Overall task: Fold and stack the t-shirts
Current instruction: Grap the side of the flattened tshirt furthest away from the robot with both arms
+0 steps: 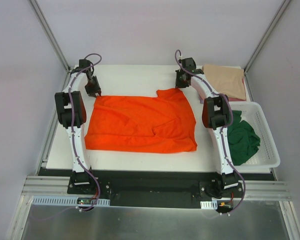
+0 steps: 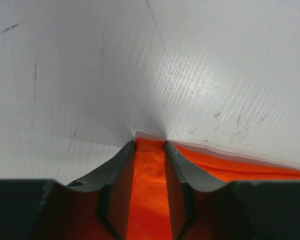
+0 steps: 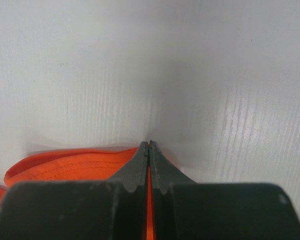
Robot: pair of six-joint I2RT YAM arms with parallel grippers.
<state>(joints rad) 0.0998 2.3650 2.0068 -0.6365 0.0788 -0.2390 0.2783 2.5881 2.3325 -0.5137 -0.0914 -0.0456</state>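
A bright orange t-shirt (image 1: pixel 140 125) lies spread flat in the middle of the white table. My left gripper (image 1: pixel 92 90) is down at the shirt's far left corner. In the left wrist view this gripper (image 2: pixel 150 143) has its jaws apart, with orange cloth (image 2: pixel 149 195) lying in the gap. My right gripper (image 1: pixel 181 82) sits at the far right corner, where the cloth is rumpled. In the right wrist view it (image 3: pixel 148 143) is shut, with a thin strip of orange between the jaws and the shirt's hem (image 3: pixel 65 167) to the left.
A folded beige t-shirt (image 1: pixel 224 80) lies at the table's far right on top of a pink one (image 1: pixel 238 98). A white slatted basket (image 1: pixel 268 145) at the right edge holds a crumpled dark green t-shirt (image 1: pixel 242 140). Grey walls close in the back and sides.
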